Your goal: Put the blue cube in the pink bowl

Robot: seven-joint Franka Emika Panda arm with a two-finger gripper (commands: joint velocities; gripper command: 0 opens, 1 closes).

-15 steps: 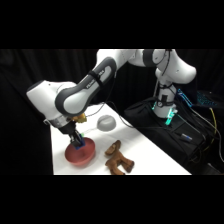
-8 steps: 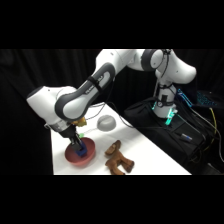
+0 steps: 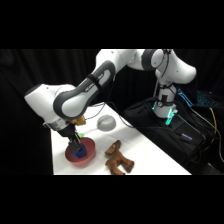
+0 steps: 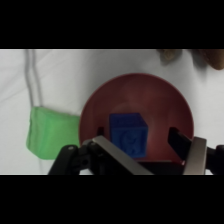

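Claw: open over the pink bowl, fingers apart on either side of the blue cube.
Blue cube: lies inside the pink bowl, near the tabletop's front left corner.
Progress: placing seems done; only lifting away remains.

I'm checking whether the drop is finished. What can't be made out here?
- Whether the blue cube rests on the pink bowl floor: its base is hidden by the fingers in the wrist view.
- Side view: the gripper covers part of the cube.
- Brown object: cut by the wrist view's top edge.
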